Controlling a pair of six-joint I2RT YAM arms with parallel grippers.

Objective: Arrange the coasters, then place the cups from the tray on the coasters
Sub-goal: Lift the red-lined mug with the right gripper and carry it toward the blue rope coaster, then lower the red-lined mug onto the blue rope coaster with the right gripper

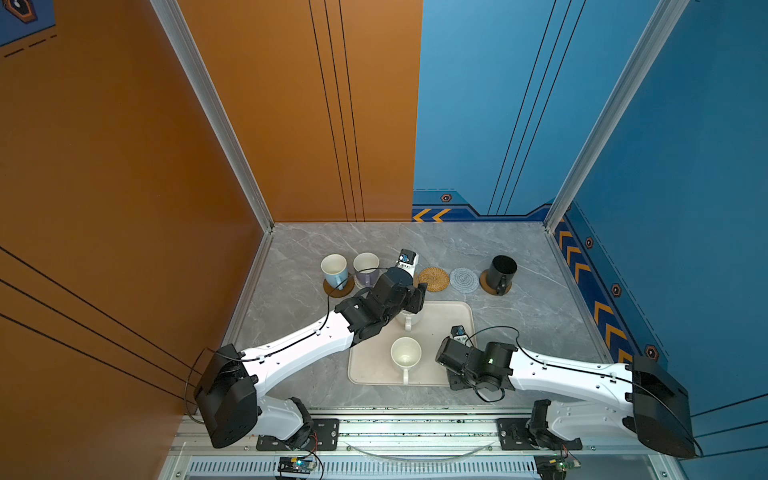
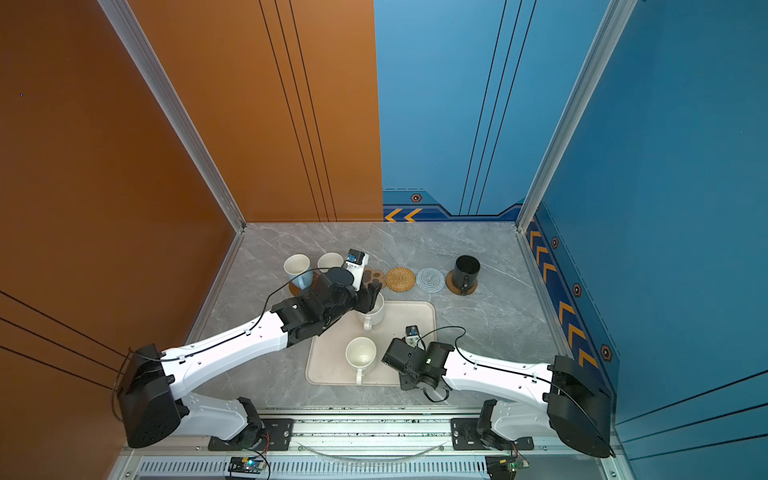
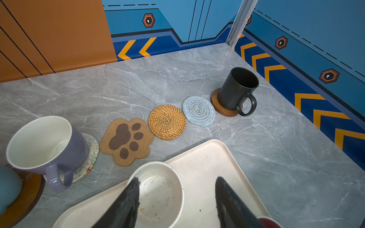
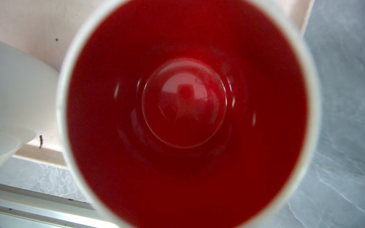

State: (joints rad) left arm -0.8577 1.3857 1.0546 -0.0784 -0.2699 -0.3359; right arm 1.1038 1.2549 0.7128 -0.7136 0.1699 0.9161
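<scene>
A: Where are the cups standing?

B: In both top views, left of centre, the light blue cup is sitting on a brown round coaster. The lilac cup is sitting just beside it on the white woven coaster. Right of centre, the black cup is standing on the second brown coaster.

A: And between them?

B: The paw coaster, the rattan coaster and the grey-blue coaster are lying bare on the desk, just above the tray in the frame.

A: What is sitting on the tray?

B: A plain white cup is standing near its middle and a speckled white cup near its upper edge. The red-lined cup is at its lower right, under the right gripper.

A: The fingers?

B: The left gripper is hovering over the speckled white cup with its fingers spread apart. One is above the rim, the other out over the tray, and they are gripping nothing. The right gripper is pointing down over the red-lined cup; its fingers are hidden, so I cannot tell their state.
</scene>
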